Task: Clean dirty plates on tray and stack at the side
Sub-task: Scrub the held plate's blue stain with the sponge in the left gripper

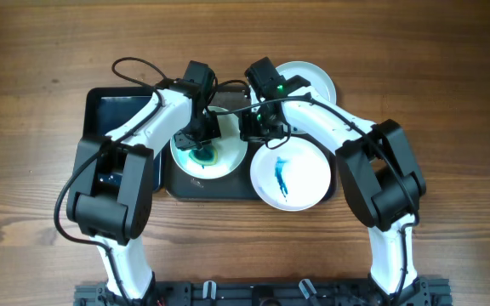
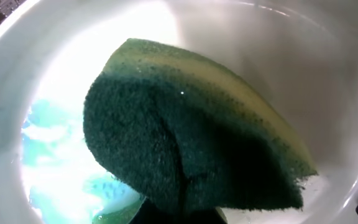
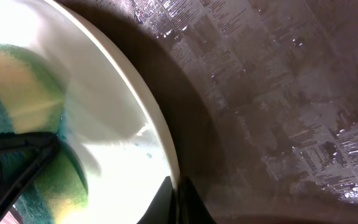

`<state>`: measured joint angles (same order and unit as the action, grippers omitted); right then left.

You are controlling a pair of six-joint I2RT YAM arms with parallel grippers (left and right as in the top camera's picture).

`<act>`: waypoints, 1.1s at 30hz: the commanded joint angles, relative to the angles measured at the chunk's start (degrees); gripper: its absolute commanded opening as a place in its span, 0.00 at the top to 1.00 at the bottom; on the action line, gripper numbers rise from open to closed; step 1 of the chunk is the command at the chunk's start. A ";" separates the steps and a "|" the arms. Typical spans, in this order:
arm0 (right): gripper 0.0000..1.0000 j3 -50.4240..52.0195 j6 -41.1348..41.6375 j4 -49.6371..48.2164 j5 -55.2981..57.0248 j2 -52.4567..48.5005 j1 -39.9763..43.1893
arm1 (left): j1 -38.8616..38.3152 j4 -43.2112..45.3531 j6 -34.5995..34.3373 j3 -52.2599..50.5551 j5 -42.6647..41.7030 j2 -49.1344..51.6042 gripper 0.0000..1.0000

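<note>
Evidently scrubbing: left gripper (image 1: 201, 140) clamps sponge (image 2: 185, 143) on plate (image 1: 230, 160), right gripper (image 1: 252, 134) pinches its rim. Next, sweep across the smear (image 1: 201, 155).

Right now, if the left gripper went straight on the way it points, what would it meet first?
The left gripper carries a green sponge; that would press first onto the smeared plate below, perhaps touching already.

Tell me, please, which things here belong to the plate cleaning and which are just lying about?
For the job: plate being wiped, smeared plate, third plate, sponge, big tray.
Lying about: small black tray.
</note>
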<state>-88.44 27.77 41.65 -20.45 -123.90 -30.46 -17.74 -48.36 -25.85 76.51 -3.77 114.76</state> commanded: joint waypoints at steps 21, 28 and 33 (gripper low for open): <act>0.96 2.75 0.26 -1.55 -4.98 -1.60 2.69 | 0.13 -8.76 -13.60 4.07 15.39 2.47 0.96; 0.96 2.75 0.00 -1.55 -5.16 -1.60 2.69 | -3.21 1.22 3.67 3.96 -8.41 2.49 0.96; 0.96 2.75 -0.61 -1.57 -5.14 -1.60 2.69 | -4.72 4.35 5.11 3.98 -5.64 2.49 0.96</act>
<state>-86.63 27.40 40.16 -25.76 -123.98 -27.59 -20.95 -44.86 -24.95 79.72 -5.69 116.31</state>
